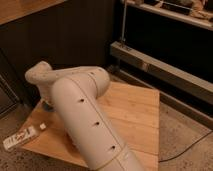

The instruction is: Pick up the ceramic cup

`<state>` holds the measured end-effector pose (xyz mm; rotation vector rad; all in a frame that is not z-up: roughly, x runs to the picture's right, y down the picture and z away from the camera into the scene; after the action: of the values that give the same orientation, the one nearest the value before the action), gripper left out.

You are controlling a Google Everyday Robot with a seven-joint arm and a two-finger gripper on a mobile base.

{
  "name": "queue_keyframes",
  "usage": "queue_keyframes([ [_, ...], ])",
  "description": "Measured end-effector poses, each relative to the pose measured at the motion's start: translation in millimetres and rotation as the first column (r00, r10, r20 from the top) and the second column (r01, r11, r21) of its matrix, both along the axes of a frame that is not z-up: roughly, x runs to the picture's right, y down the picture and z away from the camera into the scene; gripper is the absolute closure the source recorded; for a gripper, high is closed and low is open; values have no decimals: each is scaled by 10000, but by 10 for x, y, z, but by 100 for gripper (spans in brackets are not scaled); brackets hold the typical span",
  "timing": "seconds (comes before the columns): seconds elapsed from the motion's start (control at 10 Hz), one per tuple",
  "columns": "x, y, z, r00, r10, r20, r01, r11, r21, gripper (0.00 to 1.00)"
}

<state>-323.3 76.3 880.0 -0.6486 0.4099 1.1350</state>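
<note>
Wooden table [135, 115] sits under your white arm [85, 125], which reaches to its far left. The gripper is hidden below the wrist, clenched. The cup is hidden there too, so the grasp is unconfirmed. Judged step: gripping. Next calls for a slow, straight lift.

Arm [85, 125]: white, reaching from lower centre up and to the left.
Wrist [41, 75]: bent downward.
Tool: hidden beneath the wrist, closed.

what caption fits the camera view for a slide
White robot arm bends to the left edge of the wooden table, its shut gripper hidden behind the wrist.
</note>
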Motion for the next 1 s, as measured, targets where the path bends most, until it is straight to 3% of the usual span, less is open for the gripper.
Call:
queue_keyframes([
  [0.4,115,-235,-235,9980,467,-417,-472,9988,-101,100],
  [1.0,23,-692,-780,9989,82,-460,-57,9986,527,100],
])
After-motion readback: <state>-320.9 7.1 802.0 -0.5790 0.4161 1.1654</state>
